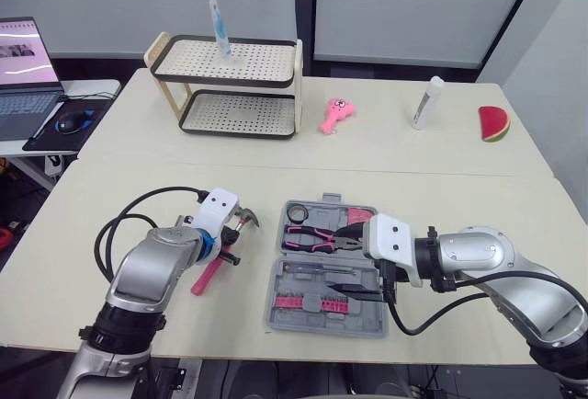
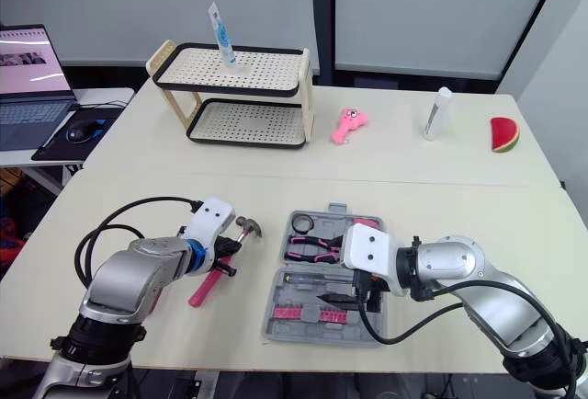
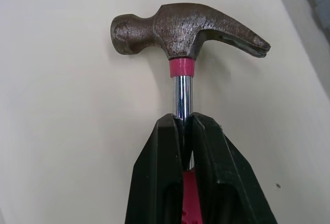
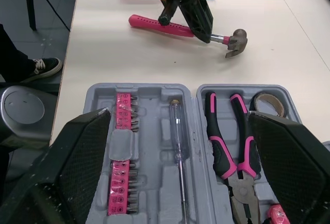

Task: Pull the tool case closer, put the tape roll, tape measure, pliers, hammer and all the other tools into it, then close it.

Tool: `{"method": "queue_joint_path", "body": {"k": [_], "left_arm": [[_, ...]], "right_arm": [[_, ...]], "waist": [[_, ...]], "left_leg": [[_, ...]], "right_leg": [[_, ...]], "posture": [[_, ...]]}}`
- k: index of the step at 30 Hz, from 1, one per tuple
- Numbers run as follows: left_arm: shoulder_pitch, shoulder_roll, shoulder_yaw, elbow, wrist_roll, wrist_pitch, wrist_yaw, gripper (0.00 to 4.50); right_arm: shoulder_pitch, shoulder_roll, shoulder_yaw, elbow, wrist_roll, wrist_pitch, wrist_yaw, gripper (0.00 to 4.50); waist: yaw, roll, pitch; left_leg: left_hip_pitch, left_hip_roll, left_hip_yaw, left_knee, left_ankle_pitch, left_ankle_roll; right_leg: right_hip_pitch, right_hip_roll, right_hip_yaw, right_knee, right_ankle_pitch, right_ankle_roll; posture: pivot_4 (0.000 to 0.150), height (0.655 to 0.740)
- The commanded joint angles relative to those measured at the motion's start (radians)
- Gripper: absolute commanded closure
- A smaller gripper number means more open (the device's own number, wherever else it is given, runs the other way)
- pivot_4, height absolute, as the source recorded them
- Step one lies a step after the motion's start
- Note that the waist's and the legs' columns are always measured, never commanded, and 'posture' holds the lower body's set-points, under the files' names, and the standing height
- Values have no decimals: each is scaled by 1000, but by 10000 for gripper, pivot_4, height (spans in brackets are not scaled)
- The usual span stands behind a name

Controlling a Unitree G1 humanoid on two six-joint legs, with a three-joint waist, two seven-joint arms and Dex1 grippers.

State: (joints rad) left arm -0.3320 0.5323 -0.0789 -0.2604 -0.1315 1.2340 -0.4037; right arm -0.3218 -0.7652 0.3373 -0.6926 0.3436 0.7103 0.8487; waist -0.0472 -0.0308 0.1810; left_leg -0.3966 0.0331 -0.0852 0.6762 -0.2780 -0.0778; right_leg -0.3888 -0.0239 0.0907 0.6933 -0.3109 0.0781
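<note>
My left end effector [image 3: 186,131] clamped on hammer [image 3: 180,28], at the steel shaft below its head. My right end effector [image 4: 178,113] spread wide over open tool case [image 4: 149,87].

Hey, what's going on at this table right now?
A humanoid robot is packing tools into an open grey tool case. Its left gripper is shut on the metal shaft of the hammer, just below the head, out to the case's left and not yet inside it. Its right gripper hangs open above the case, holding nothing. The pliers, tape roll and a screwdriver already lie in their slots.
</note>
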Motion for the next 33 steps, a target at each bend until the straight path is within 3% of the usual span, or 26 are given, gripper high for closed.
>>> {"method": "queue_joint_path", "body": {"k": [1, 7, 8, 16, 21, 24, 33], "left_arm": [[13, -25, 31, 12, 13, -17, 46, 44884], [46, -58, 88, 36, -9, -73, 65, 44884], [53, -60, 95, 35, -8, -89, 66, 37800], [149, 11, 166, -90, -68, -121, -8, 14474], [234, 33, 284, -118, -175, -358, -155, 234], [282, 11, 287, -87, -190, -554, -228, 234], [267, -85, 195, 52, -86, -623, -75, 234]], "right_arm": [[-1, -4, -16, -15, 3, -14, 10, 0], [1, -10, -24, -20, 3, -9, 16, 0], [0, -9, -27, -21, 4, -8, 15, 0], [20, 3, -74, -45, 25, -15, 7, 0], [44, 27, -116, -75, 60, 6, -25, 0], [50, 30, -123, -83, 65, 18, -39, 0], [46, 28, -112, -88, 71, 32, -64, 0]], "waist": [[1, 0, 0], [2, 1, 0], [1, 1, 0], [6, 1, 0], [12, 1, 0], [18, 1, 0], [19, 1, -1]], "left_leg": [[0, 0, 0, 0, 0, 0], [1, 0, 0, -1, 0, 0], [1, 0, 0, -1, 0, 0], [-1, 0, -1, -2, 0, 0], [0, 0, 0, -5, 0, -1], [0, 0, 1, -6, 0, -1], [1, 0, 0, -9, 0, -1]], "right_leg": [[0, 0, 0, 0, 0, 0], [1, 0, 0, -1, 0, 0], [1, 0, 0, -1, 0, 0], [0, -1, -1, -4, 0, 0], [0, -1, -1, -5, 0, 0], [1, -2, -1, -8, 0, -1], [2, -2, -2, -11, 1, 0]], "posture": [[1500, 7350], [1500, 7350], [1500, 7350], [1500, 7350], [1500, 7350], [1500, 7350], [1500, 7350]]}}
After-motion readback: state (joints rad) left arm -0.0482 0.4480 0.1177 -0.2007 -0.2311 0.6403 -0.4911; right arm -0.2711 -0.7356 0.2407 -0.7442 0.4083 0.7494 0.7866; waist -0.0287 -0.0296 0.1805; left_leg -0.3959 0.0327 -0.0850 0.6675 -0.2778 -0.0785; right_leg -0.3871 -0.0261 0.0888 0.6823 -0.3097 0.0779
